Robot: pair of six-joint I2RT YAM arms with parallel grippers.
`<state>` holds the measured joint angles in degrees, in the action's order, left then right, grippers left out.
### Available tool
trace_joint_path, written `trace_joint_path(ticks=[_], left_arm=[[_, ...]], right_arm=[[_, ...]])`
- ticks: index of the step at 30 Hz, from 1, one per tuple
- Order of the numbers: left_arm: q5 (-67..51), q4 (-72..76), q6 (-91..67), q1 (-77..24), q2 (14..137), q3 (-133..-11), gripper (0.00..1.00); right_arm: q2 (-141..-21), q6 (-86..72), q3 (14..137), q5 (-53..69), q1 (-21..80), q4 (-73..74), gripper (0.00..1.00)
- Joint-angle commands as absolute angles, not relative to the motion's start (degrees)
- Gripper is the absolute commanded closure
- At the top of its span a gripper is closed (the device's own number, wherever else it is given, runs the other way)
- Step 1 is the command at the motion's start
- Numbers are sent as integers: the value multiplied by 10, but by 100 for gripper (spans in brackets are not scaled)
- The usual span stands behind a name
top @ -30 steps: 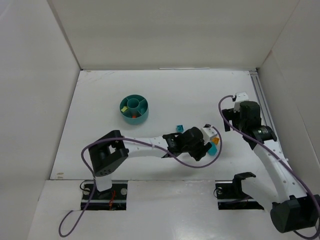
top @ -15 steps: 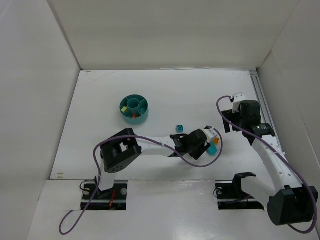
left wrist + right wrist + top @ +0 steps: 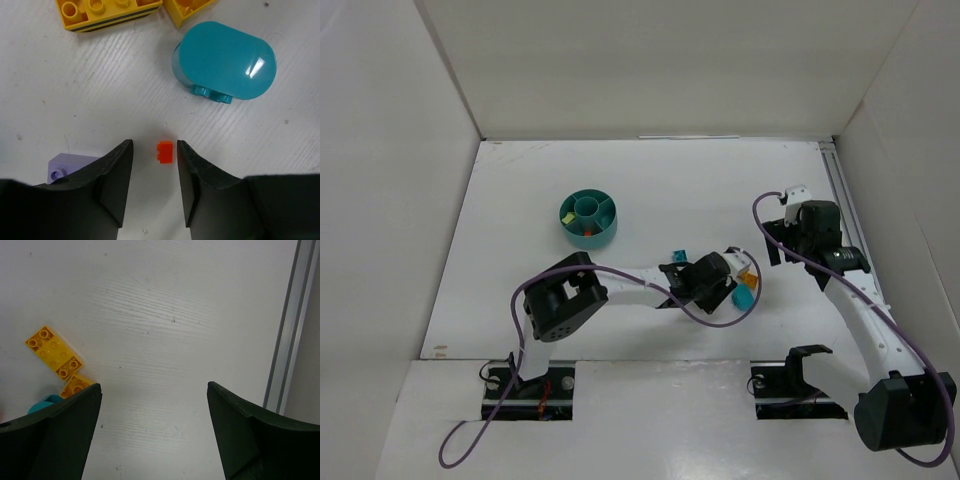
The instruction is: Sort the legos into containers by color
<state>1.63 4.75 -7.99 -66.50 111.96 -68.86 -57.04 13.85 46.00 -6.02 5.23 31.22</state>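
Note:
In the left wrist view a tiny orange lego [image 3: 165, 151] lies on the table between the tips of my left gripper [image 3: 155, 147]. The jaws stand narrowly open, with a wider gap on the left and a sliver on the right. Beyond it lie a rounded teal lego [image 3: 225, 62], two yellow legos [image 3: 107, 11] and a lilac lego [image 3: 67, 167] by the left finger. Seen from above, the left gripper [image 3: 738, 275] reaches low to the table's right. The round teal dish [image 3: 588, 218] sits far to the left. My right gripper [image 3: 154, 386] hangs wide open over bare table.
A small teal lego [image 3: 679, 256] lies beside the left forearm. A metal rail [image 3: 285, 340] runs along the table's right edge, close to the right gripper [image 3: 803, 232]. White walls enclose the table on three sides. A purple cable loops off each arm.
The left arm's elbow swung right, then its gripper edged down toward the yellow pieces. The right arm shifted slightly a second ago and has since held still.

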Motion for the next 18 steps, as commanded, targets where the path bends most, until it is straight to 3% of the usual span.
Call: trace_joint_path(ticks=[1,3,18], left_arm=[[2,49,-80,-666,1128,-703,66],[-3,38,-80,-666,1133,-709,76],[47,-16,-104,-678,1132,-693,77]], right_arm=[[-568,145,456,-63,44,277,10],[-568,145,456,-63,44,277,10],[-584,145,446,-74,39,272,10]])
